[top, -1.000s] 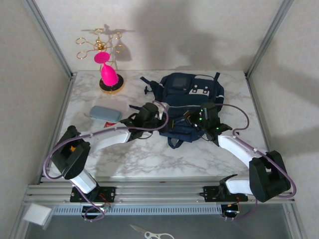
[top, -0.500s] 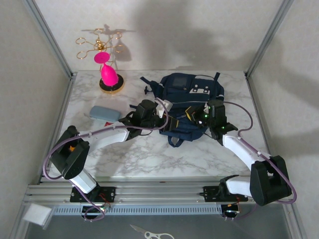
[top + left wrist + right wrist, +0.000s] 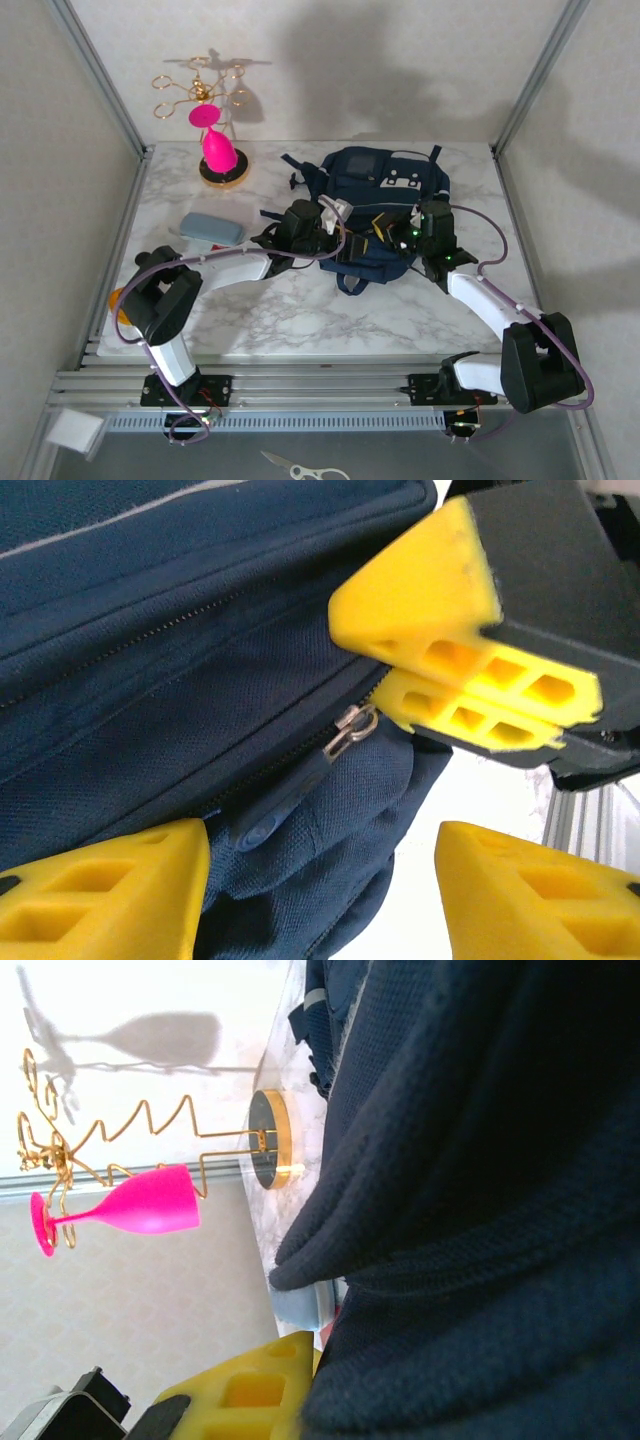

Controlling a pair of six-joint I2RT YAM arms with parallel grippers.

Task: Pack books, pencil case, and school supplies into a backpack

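The navy backpack [image 3: 385, 190] lies at mid-table, with both grippers at its near edge. My left gripper [image 3: 337, 233] is open. In the left wrist view its yellow fingers [image 3: 100, 895] straddle a fold of backpack [image 3: 150, 630] fabric, and the zipper pull [image 3: 290, 795] lies loose just beyond them. My right gripper [image 3: 385, 235] is shut on the backpack fabric next to the zipper slider [image 3: 352, 725], where its closed fingertips [image 3: 430, 670] meet. The grey-blue pencil case [image 3: 212, 228] lies to the left on the table. An orange piece [image 3: 118, 302] sits at the table's left edge.
A gold wire stand [image 3: 222, 170] holding a pink glass [image 3: 215, 145] stands at the back left. Metal frame posts rise at the back corners. White marble table [image 3: 300, 310] stretches in front of the backpack. Scissors [image 3: 295, 467] lie below the rail.
My left gripper's jaws have opened, letting go at the zipper. The left arm's elbow swung in, uncovering the orange piece. The right gripper shifted slightly back and right, staying shut.
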